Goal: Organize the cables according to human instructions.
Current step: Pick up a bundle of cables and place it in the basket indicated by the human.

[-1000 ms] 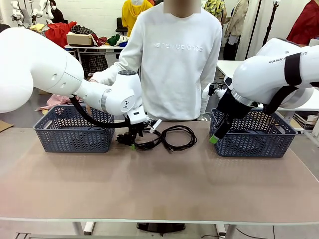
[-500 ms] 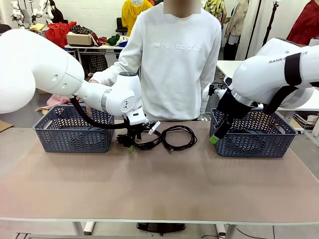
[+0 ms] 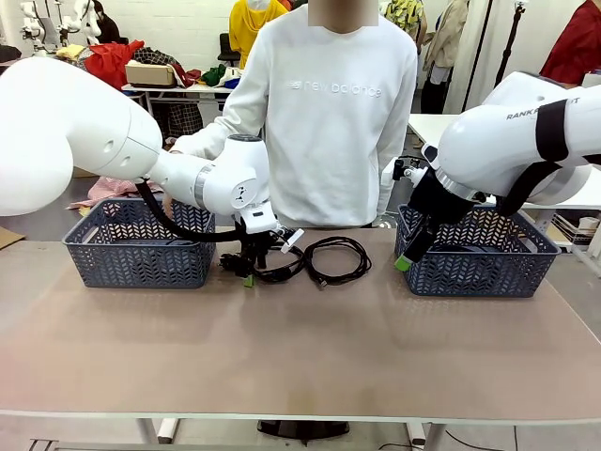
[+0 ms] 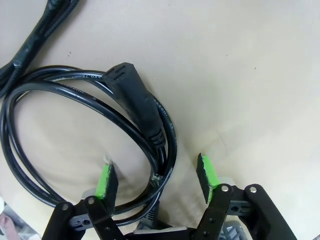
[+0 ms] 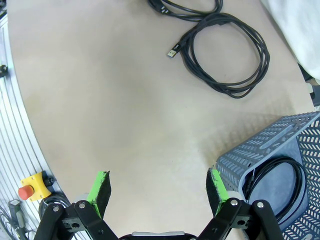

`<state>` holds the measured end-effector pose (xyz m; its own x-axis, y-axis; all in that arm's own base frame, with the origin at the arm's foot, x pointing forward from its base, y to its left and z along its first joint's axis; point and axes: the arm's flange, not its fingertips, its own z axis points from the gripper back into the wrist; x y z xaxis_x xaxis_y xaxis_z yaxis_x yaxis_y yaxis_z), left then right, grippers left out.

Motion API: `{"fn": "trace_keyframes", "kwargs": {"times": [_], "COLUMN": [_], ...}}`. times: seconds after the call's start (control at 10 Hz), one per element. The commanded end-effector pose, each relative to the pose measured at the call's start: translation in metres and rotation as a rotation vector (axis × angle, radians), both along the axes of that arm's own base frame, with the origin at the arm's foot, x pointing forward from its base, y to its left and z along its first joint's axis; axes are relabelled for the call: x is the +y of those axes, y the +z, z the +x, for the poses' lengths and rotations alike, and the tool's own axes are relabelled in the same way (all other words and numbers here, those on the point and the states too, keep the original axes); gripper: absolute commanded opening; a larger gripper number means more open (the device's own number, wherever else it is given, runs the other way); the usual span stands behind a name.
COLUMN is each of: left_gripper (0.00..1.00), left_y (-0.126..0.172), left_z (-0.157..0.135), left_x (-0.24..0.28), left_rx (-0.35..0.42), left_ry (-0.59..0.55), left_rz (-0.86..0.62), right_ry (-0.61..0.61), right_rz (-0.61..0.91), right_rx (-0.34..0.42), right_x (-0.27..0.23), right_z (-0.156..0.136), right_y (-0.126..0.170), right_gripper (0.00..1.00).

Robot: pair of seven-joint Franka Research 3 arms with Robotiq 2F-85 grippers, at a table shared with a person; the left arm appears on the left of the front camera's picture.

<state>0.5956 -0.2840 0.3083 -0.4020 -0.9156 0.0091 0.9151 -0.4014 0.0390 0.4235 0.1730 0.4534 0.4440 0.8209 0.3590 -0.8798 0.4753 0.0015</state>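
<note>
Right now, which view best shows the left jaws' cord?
Left wrist view: the cord, coil and plug, is close up, strands between the green pads. Front view shows it small; right wrist view crops it at the top.

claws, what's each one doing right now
left claw: open, straddling a coiled cable, not gripping it yet
right claw: open, empty, beside a basket

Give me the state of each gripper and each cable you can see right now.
left gripper: open, astride strands of left cable, not pinching
right gripper: open, empty
left cable: coiled, flat on table
middle cable: coiled, free on table
third cable: coiled, inside right basket
</note>
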Motion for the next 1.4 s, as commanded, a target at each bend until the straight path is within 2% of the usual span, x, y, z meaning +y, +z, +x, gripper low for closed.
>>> {"fn": "trace_keyframes", "kwargs": {"times": [0.0,0.1,0.2,0.3,0.4,0.5,0.6,0.7,1.0,1.2,1.3], "left_gripper": [0.65,0.49,0.47,0.31,0.3,0.14,0.12,0.0,0.0,0.0,0.0], "left_y": [0.002,0.002,0.003,0.005,0.008,0.011,0.015,0.021,0.041,0.068,0.086], "left_z": [0.006,0.006,0.006,0.006,0.005,0.004,0.002,-0.002,-0.011,-0.018,-0.023], "left_x": [0.003,0.003,0.003,0.002,0.002,0.003,0.004,0.004,0.003,-0.004,-0.007], "left_rx": [0.017,0.019,0.023,0.023,0.03,0.035,0.045,0.048,0.029,-0.017,-0.017], "left_ry": [-0.021,-0.023,-0.026,-0.034,-0.042,-0.049,-0.059,-0.067,-0.056,-0.036,-0.013], "left_rz": [-0.001,0.001,-0.003,-0.001,0.003,0.005,0.008,0.008,0.03,0.029,0.017], "right_ry": [-0.007,-0.007,-0.007,-0.007,-0.007,-0.007,-0.007,-0.007,-0.007,-0.007,-0.007], "right_rz": [0.002,0.002,0.002,0.002,0.002,0.002,0.002,0.002,0.002,0.002,0.002], "right_rx": [-0.001,-0.001,-0.001,-0.001,-0.001,-0.001,-0.001,-0.001,-0.001,-0.001,-0.001], "right_x": [0.001,0.001,0.001,0.001,0.001,0.001,0.001,0.001,0.001,0.001,0.001], "right_z": [-0.001,-0.001,-0.001,-0.001,-0.001,-0.001,-0.001,-0.001,-0.001,-0.001,-0.001], "right_y": [0.0,0.0,0.0,0.0,0.0,0.0,0.0,0.0,0.0,0.0,0.0], "right_gripper": [1.0,1.0,1.0,1.0,1.0,1.0,1.0,1.0,1.0,1.0,1.0]}}
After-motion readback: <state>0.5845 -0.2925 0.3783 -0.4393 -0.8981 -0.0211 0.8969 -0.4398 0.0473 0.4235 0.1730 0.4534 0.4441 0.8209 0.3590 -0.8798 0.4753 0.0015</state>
